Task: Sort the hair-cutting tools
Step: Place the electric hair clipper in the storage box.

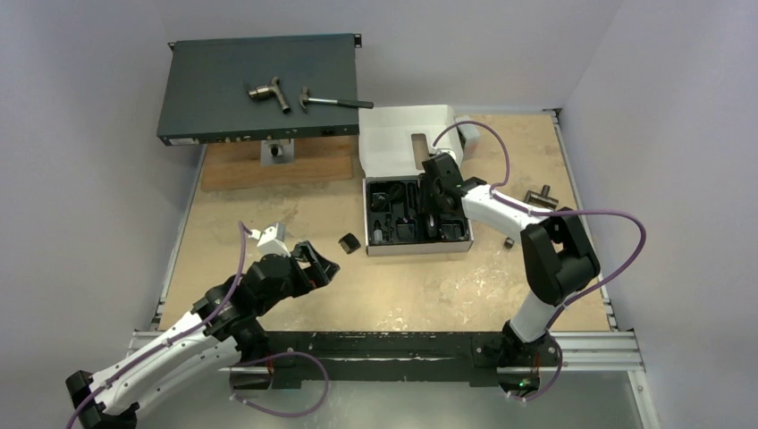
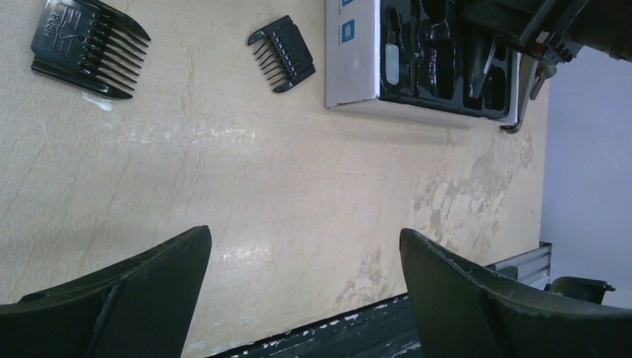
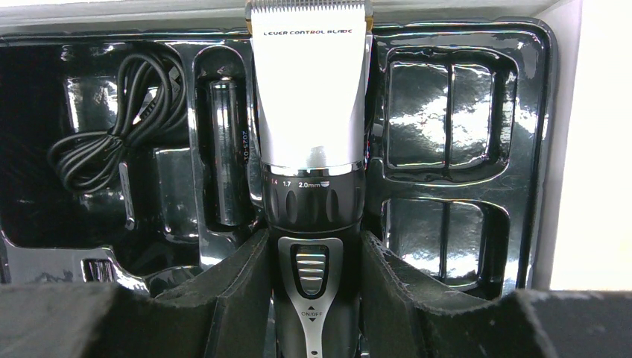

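Right hand (image 3: pixel 313 257) gripping hair clipper (image 3: pixel 309 112), above black tray (image 3: pixel 462 112)

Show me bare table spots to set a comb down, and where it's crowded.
Widest bare patch: table between the front wall of the white box, the near rail and the left gripper. Crowded: inside the box, where the right gripper holds the clipper, and around the comb attachment beside the left gripper.

Clipper (image 3: pixel 311 112) hangs over tray (image 3: pixel 462 119); big comb (image 2: pixel 88 48), small comb (image 2: pixel 283 54) lie outside.
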